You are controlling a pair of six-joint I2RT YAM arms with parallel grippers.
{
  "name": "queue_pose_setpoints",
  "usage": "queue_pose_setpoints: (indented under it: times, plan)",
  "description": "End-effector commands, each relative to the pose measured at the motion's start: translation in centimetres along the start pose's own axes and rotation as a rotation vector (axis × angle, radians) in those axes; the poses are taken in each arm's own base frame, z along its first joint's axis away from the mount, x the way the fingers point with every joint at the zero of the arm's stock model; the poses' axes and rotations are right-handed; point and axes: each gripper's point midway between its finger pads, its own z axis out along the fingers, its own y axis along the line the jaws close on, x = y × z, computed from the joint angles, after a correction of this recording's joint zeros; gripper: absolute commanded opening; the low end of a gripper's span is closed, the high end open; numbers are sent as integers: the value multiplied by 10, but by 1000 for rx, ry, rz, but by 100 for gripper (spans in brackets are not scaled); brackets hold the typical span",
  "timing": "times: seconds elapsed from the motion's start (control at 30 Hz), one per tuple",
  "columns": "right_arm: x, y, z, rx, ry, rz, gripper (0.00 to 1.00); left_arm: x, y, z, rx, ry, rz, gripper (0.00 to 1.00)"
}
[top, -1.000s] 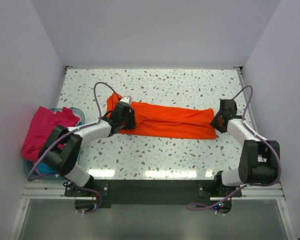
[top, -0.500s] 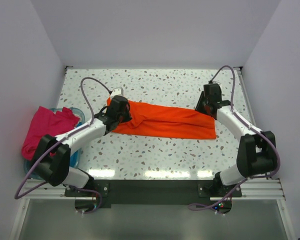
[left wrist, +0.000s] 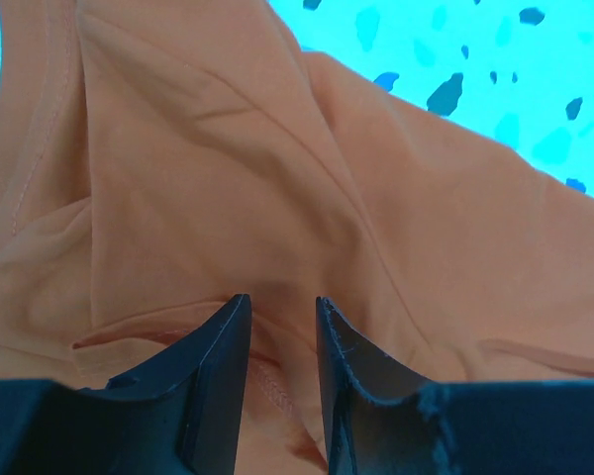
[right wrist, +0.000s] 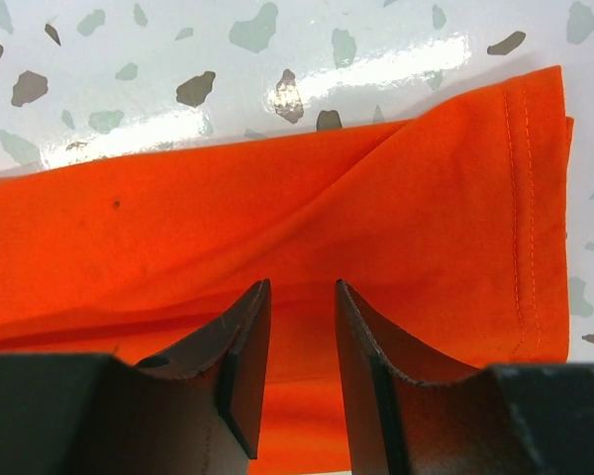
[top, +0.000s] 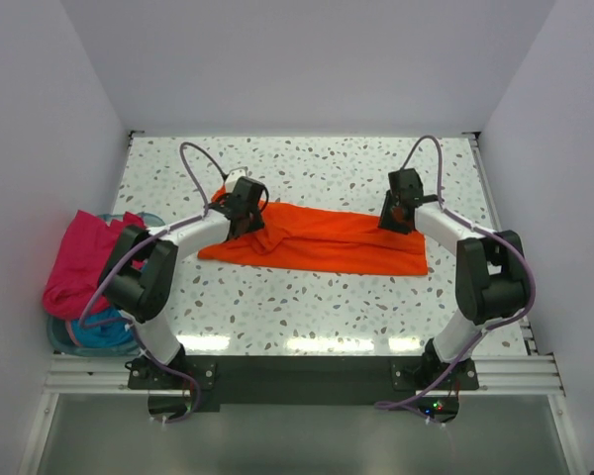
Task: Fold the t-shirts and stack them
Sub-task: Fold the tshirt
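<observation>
The orange t-shirt (top: 327, 242) lies flat as a long folded strip across the middle of the table. My left gripper (top: 246, 206) is over its far left end, jaws a little apart above a creased hem (left wrist: 277, 307). My right gripper (top: 398, 213) is over its far right end, jaws a little apart above flat cloth (right wrist: 302, 292), near the stitched side hem. Neither gripper holds anything. The magenta-pink t-shirt (top: 79, 259) hangs bunched over the tub at the left. Teal cloth (top: 99, 334) shows inside the tub.
The pale blue plastic tub (top: 154, 222) sits at the left table edge. The speckled table (top: 327, 163) is walled in by white panels at the back and both sides. The arm bases stand at the near edge.
Both grippers moved a little toward the shirt's far edge and turned a little. The shirt's near left corner, earlier hidden by the left arm, now shows.
</observation>
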Motion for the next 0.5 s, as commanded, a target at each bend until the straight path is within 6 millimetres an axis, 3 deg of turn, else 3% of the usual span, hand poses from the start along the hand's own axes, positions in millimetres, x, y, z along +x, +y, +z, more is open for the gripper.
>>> queue_pose_setpoints:
  times: [0.0, 0.23, 0.47]
  plan:
    - [-5, 3, -6, -20, -29, -8, 36, 3, -3, -1, 36, 4, 18, 37]
    - [-7, 2, -11, -21, -42, -6, 36, 30, 0, -12, 123, 55, 40, 23]
    - [-4, 2, -11, -25, -40, -3, 36, 41, -3, -36, 234, 45, 31, 18]
